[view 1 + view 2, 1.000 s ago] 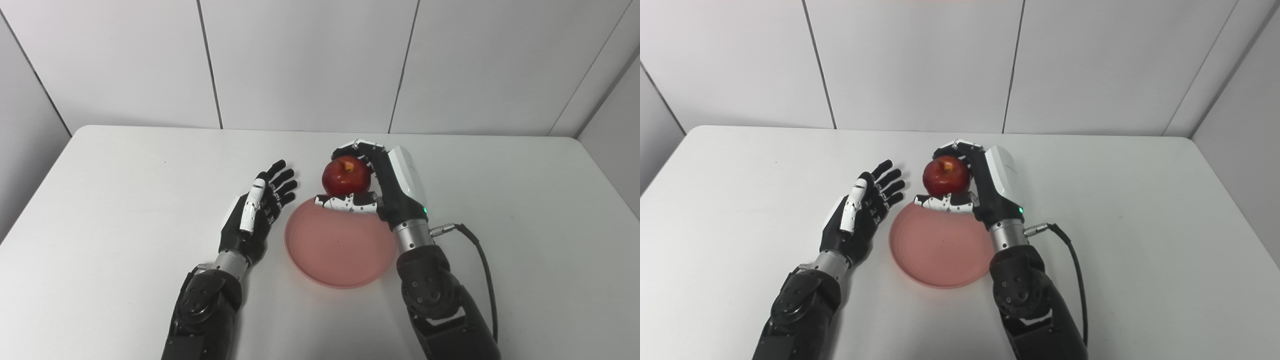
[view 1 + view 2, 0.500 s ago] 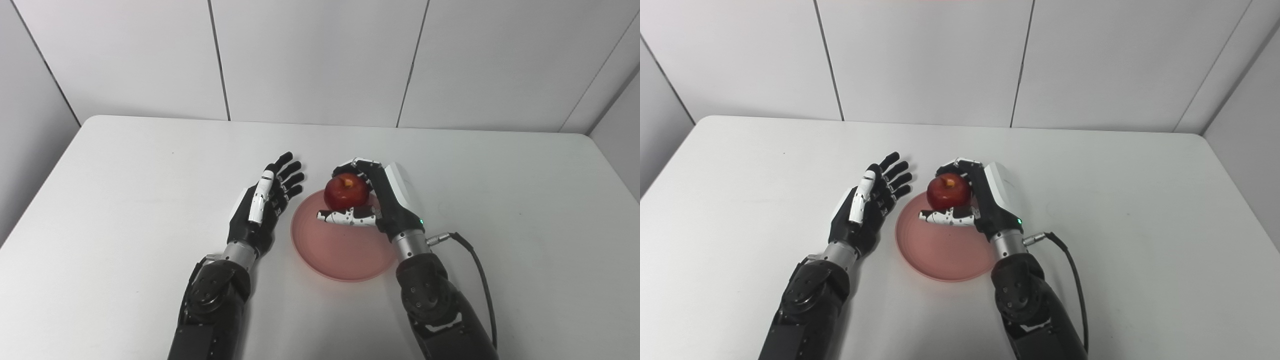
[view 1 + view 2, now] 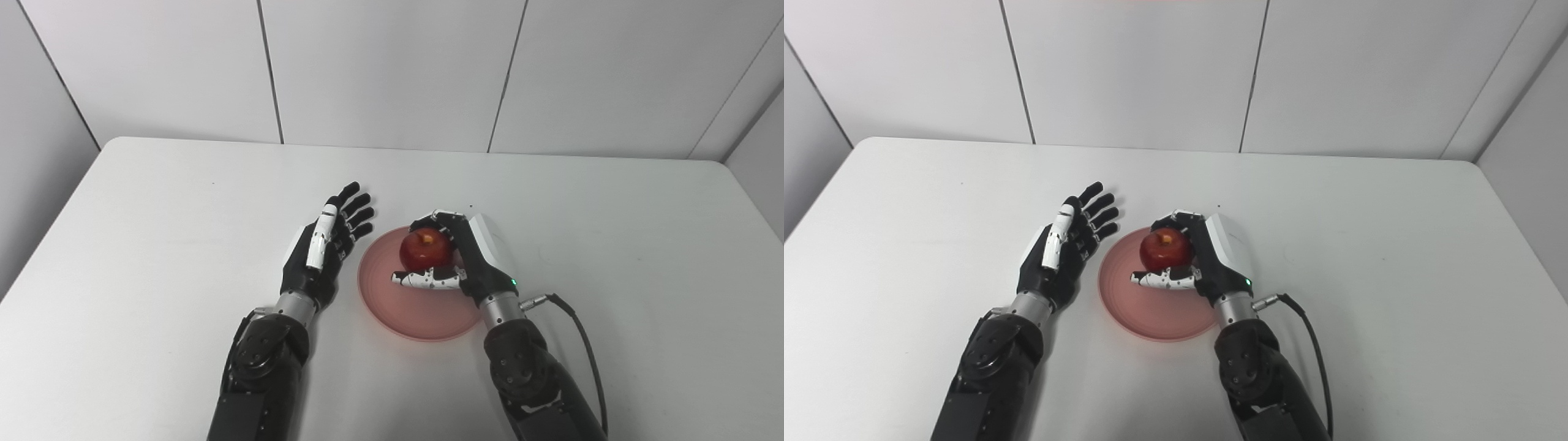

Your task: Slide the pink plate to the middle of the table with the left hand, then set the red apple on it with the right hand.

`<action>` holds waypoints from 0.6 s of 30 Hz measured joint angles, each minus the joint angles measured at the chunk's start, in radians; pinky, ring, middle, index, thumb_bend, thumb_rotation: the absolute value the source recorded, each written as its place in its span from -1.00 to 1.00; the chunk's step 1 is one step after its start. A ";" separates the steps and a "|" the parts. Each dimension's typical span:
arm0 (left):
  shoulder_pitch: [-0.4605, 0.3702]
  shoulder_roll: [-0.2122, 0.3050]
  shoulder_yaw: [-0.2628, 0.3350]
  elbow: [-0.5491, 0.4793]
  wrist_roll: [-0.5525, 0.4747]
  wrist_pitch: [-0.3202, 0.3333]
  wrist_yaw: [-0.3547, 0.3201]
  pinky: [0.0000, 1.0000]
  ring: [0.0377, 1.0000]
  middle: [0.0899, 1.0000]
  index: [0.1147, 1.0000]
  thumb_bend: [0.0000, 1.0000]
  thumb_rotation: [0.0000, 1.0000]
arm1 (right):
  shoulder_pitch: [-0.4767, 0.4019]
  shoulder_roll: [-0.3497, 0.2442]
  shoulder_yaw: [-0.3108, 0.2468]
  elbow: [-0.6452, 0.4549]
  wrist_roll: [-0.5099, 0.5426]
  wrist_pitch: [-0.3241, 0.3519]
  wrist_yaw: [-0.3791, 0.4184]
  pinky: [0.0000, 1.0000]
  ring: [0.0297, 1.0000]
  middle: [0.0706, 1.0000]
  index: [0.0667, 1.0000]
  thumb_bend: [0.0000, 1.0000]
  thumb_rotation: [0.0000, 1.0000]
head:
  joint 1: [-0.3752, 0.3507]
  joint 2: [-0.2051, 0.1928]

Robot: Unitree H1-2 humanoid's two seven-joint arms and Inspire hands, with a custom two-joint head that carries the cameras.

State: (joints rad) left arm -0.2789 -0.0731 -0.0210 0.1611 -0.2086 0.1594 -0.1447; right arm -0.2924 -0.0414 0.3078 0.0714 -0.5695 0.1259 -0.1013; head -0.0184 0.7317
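The pink plate lies near the middle of the white table. My right hand is shut on the red apple, stem end up, holding it over the plate's far half; whether the apple touches the plate I cannot tell. The thumb runs under the apple's near side and the fingers curl over its far side. My left hand rests open just left of the plate, fingers spread and pointing away, with a narrow gap to the rim. In the right eye view the apple and plate appear the same way.
The white table ends at a grey panelled wall at the back. A black cable trails from my right wrist over the table on the right.
My right hand has brought the apple toward me and lower, from beyond the plate's far rim to over the plate. The camera has tilted, shifting the whole view. The left hand stays open.
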 measured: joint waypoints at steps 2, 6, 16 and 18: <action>0.000 0.000 0.000 0.000 0.000 0.000 0.000 0.74 0.77 0.76 0.73 -0.29 1.00 | 0.001 0.001 0.000 0.000 0.000 0.000 0.000 -0.32 -0.21 -0.10 -0.10 0.03 -0.75 | 0.000 0.002; 0.000 -0.002 0.000 0.000 0.000 0.000 0.006 0.73 0.76 0.76 0.72 -0.29 1.00 | 0.002 0.003 0.001 0.000 0.000 0.000 0.000 -0.31 -0.21 -0.09 -0.10 0.03 -0.75 | 0.000 0.002; 0.000 -0.002 -0.001 0.000 0.000 0.000 0.008 0.75 0.75 0.76 0.73 -0.28 1.00 | 0.006 0.004 0.010 0.000 -0.007 -0.004 -0.015 -0.34 -0.23 -0.12 -0.10 0.03 -0.74 | -0.002 0.002; 0.000 -0.003 0.000 0.000 0.000 0.000 0.008 0.74 0.75 0.76 0.73 -0.28 1.00 | 0.007 0.004 0.011 0.000 -0.006 -0.005 -0.015 -0.26 -0.14 -0.04 -0.10 0.04 -0.72 | -0.002 0.002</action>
State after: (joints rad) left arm -0.2788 -0.0759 -0.0211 0.1610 -0.2086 0.1592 -0.1372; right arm -0.2851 -0.0372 0.3185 0.0716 -0.5757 0.1213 -0.1167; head -0.0199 0.7332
